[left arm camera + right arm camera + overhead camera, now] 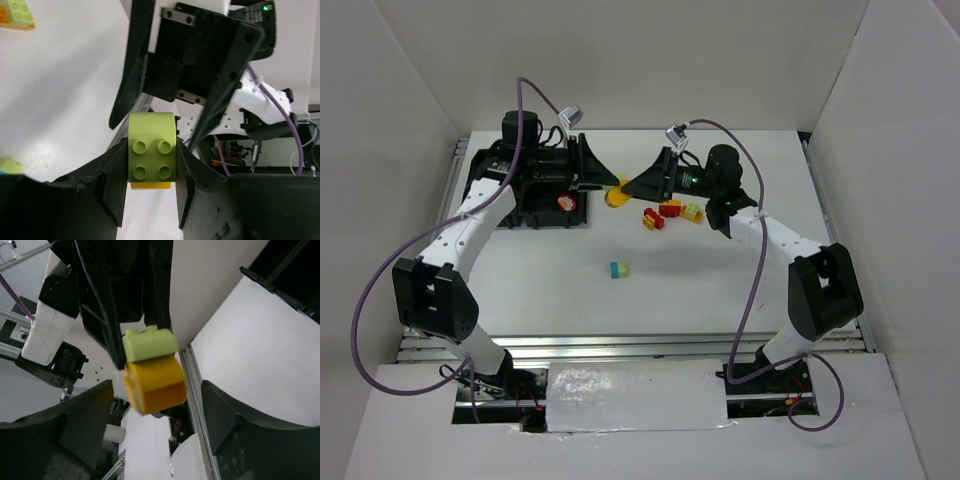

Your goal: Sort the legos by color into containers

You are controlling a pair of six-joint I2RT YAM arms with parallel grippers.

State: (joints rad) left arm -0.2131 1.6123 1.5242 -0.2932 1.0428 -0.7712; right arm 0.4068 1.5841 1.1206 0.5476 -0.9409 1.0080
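A two-part lego, a lime-green brick [152, 159] stacked on a yellow rounded brick [154, 382], hangs above the table between both arms. My left gripper [151, 170] is shut on the lime-green half. My right gripper [157, 410] faces it, its fingers [85, 415] standing on either side of the yellow half with gaps, open. In the top view the pair [616, 195] sits where the two grippers meet. Loose legos lie on the table: red-yellow [653, 219], red [671, 208], lime-yellow [692, 212], teal-lime [619, 269]. The black tray of containers [525, 215] lies under the left arm and holds a red lego [564, 202].
White walls close in the table on three sides. A metal rail runs along the table's left edge [453, 170] and near edge [620, 345]. Purple cables loop from both arms.
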